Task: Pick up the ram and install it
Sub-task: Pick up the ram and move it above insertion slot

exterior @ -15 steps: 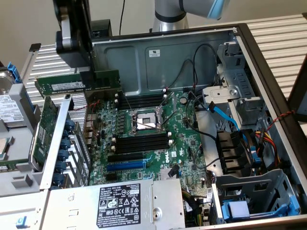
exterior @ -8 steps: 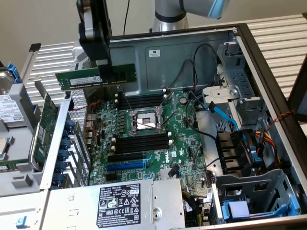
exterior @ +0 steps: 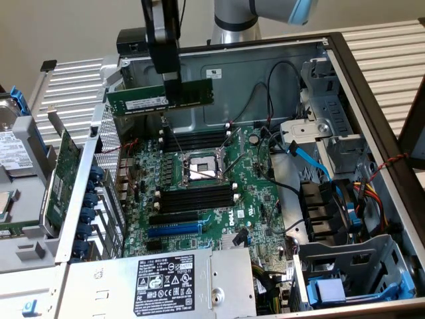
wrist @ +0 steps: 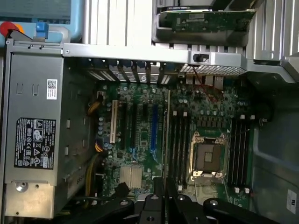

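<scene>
The ram [exterior: 136, 101], a long green stick with a pale label, hangs level in the air over the back of the open computer case. My gripper [exterior: 174, 90] is shut on its upper edge, right of its middle. Below it lie the motherboard's [exterior: 262, 199] black memory slots [exterior: 196, 141], with a second bank [exterior: 196, 198] past the CPU socket [exterior: 199, 169]. In the wrist view the ram [wrist: 167, 130] appears edge-on as a thin line running out from the gripper [wrist: 161, 189], beside the slots [wrist: 180, 140].
The case's metal walls [exterior: 265, 66] enclose the board. A grey power supply [exterior: 176, 282] sits at the front. Cables and a black fan [exterior: 332, 212] crowd the exterior view's right. A green card with a bracket [exterior: 63, 173] and a hard drive [exterior: 13, 153] stand at its left.
</scene>
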